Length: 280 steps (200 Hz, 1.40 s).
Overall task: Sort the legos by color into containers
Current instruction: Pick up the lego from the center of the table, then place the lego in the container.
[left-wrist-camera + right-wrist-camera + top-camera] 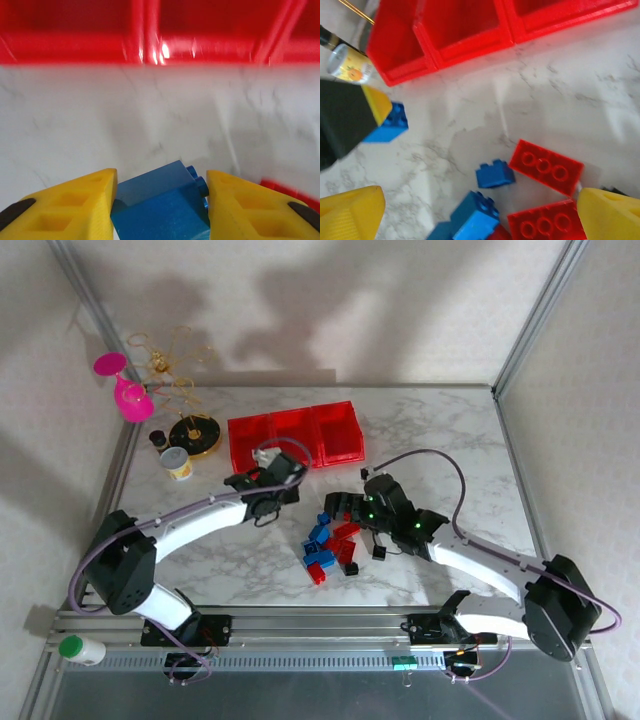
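The three joined red containers (pixel 295 435) stand at the back middle of the marble table. My left gripper (pixel 268 492) hovers just in front of them, shut on a blue lego (pixel 160 205) that sits slanted between its yellow fingers (pixel 90 200); the containers' front wall (pixel 70 47) lies just ahead. A pile of blue, red and black legos (pixel 330 545) lies mid-table. My right gripper (pixel 345 505) hangs open over the pile's far edge. Below its open fingers (pixel 350 212) lie a small blue lego (pixel 494 174) and two red oblong legos (pixel 546 166).
A small yellow-and-white cup (pixel 178 463) and a black-and-gold stand (pixel 193 435) sit left of the containers, with a pink goblet (pixel 125 390) behind. A loose black lego (pixel 379 553) lies right of the pile. A green-capped white bottle (pixel 80 648) rests on the near rail.
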Tool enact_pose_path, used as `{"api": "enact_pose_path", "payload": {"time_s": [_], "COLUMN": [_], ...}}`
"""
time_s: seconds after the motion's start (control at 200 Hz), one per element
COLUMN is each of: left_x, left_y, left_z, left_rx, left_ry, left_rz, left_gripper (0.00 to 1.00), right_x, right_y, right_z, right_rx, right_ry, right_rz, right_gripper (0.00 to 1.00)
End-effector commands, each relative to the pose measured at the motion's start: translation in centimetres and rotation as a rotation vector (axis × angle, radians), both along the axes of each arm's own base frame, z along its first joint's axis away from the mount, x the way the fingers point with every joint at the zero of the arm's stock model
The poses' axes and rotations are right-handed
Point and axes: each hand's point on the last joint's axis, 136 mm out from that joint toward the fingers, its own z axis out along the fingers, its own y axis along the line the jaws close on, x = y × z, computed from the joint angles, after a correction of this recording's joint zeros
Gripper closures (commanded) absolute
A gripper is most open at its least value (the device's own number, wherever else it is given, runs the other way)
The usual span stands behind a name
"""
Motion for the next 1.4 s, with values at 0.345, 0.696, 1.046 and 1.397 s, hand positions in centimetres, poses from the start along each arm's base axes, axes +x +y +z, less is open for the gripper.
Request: {"api": "enact_pose_path", "payload": {"time_s": [0.345, 0.696, 1.046, 1.397], "left_x": [11.4, 14.9, 15.0, 10.2], "left_y": [7.6, 9.9, 9.8, 7.0], "left_z": [1.1, -2.8, -0.2, 4.2], "left_rx": [0.224, 0.233, 0.195, 0.013], "left_ry": [-0.092, -0.037, -0.067, -0.109], "left_rz": [0.194, 0.222, 0.213, 0.074], "left_gripper": [0.58, 0.52, 0.41, 0.40], "right_x": [3.4, 3.1, 3.1, 2.3], "right_y": [2.1, 1.1, 0.1, -1.7], "right_z": [3.4, 2.8, 3.6, 3.5], "right_rx": [0.069, 0.031, 0.009, 0.001], "right_ry": [-0.101, -0.098, -0.119, -0.071], "right_rz": [-0.064, -0.082, -0.104, -0.114], "right_gripper": [0.01, 0.01, 0.01, 0.01]}}
